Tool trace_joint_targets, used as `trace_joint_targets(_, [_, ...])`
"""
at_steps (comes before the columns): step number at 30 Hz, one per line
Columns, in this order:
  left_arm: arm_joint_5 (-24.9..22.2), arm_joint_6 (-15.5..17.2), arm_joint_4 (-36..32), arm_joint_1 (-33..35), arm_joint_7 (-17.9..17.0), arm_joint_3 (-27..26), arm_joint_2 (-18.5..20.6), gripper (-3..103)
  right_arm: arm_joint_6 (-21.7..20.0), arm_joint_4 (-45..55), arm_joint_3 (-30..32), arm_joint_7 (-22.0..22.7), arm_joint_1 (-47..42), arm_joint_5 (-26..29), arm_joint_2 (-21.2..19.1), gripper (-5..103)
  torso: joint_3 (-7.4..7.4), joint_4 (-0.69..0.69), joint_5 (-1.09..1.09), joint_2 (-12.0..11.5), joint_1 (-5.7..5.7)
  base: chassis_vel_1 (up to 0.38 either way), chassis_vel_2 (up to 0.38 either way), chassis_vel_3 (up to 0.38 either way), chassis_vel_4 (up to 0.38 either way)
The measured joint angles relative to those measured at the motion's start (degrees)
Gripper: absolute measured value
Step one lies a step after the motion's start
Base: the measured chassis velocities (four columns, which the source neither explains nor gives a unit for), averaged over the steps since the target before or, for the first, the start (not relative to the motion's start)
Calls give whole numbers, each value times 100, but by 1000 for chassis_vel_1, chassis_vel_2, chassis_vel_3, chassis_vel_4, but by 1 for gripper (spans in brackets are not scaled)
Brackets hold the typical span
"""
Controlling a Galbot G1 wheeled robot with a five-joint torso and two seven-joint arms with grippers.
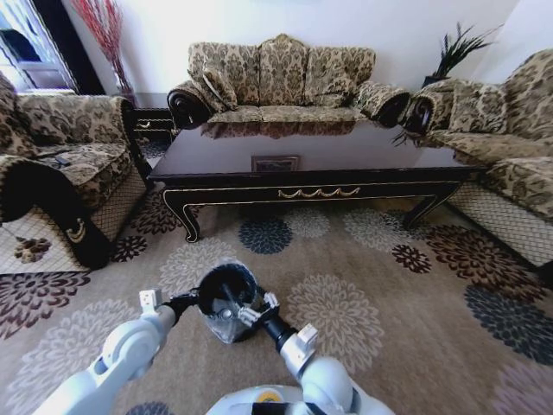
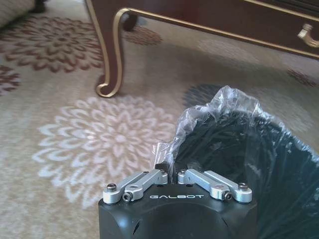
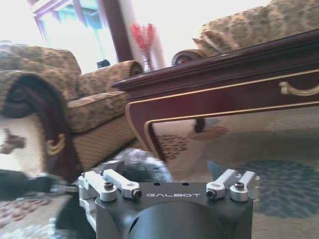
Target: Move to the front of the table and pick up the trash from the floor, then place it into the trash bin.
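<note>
The trash bin (image 1: pixel 226 294), small, black and lined with a shiny bag, stands on the floor (image 1: pixel 389 277) just in front of me. My two grippers flank it. My left gripper (image 1: pixel 190 303) is shut on the crinkled bag edge at the bin's rim (image 2: pixel 219 112), with its fingertips pinched together (image 2: pixel 168 168). On the opposite side of the rim, my right gripper (image 1: pixel 257 313) stands open (image 3: pixel 167 172) against the bin (image 3: pixel 142 160). The table (image 1: pixel 311 160) stands farther ahead, its gold-trimmed curved leg (image 2: pixel 110 55) close by. The trash is out of view.
Patterned sofas ring the table: one at the left (image 1: pixel 60 173), one behind (image 1: pixel 276 82), one at the right (image 1: pixel 510 147). A picture frame (image 1: pixel 275 162) is reflected in the tabletop. Open carpet stretches to my right.
</note>
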Motion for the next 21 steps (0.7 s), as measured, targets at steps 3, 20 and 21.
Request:
trace_joint_targets(3, [36, -40, 97, 12, -13, -97, -100, 3, 28, -64, 189, 36, -31, 75, -9, 98, 0, 0, 0, 0, 0, 0, 0, 0, 0])
trace_joint_targets(20, [428, -223, 481, 49, 41, -398, -703, 28, 128, -485, 650, 178, -299, 85, 112, 100, -1, 0, 1, 0, 0, 0, 0, 0, 0])
trace_joint_targets(21, [474, -253, 440, 64, 29, -457, -718, 33, 139, -491, 677, 184, -309, 96, 134, 100, -1, 0, 1, 0, 0, 0, 0, 0, 0])
